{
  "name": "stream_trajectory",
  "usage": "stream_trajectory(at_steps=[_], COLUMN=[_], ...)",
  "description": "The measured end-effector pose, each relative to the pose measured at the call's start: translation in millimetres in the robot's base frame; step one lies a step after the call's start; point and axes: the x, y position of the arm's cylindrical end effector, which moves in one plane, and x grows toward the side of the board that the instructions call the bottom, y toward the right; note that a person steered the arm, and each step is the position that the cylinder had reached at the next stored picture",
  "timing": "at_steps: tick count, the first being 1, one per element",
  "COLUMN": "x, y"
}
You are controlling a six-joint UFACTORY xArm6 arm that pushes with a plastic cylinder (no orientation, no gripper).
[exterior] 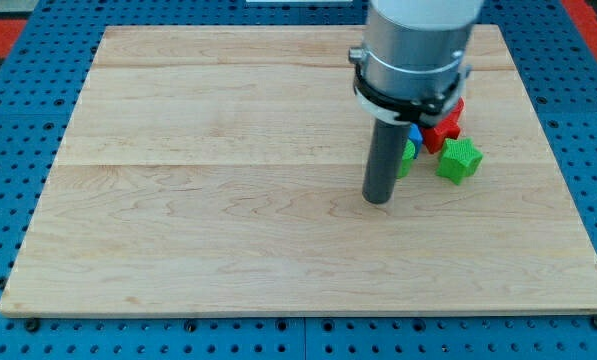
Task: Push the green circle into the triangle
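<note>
1. My tip (378, 200) rests on the wooden board (228, 200), touching or just left of a partly hidden green block (407, 158), presumably the circle.
2. There's no pincer, just the bare rod.
3. Risk: the blue block (415, 132), red block (444, 128) and green star (459, 160) crowd close, so a push could scatter them.

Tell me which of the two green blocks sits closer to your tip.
The green block right beside my tip, half hidden behind the rod, is closer. The other green block, star-like in shape, stands fully visible farther toward the view's right.
</note>
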Motion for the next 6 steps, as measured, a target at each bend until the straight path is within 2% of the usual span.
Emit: stream_trajectory(at_steps=[1, 2, 3, 6], x=[-22.5, -22.0, -20.7, -28.6], y=[27.6, 20.0, -41.1, -48.8])
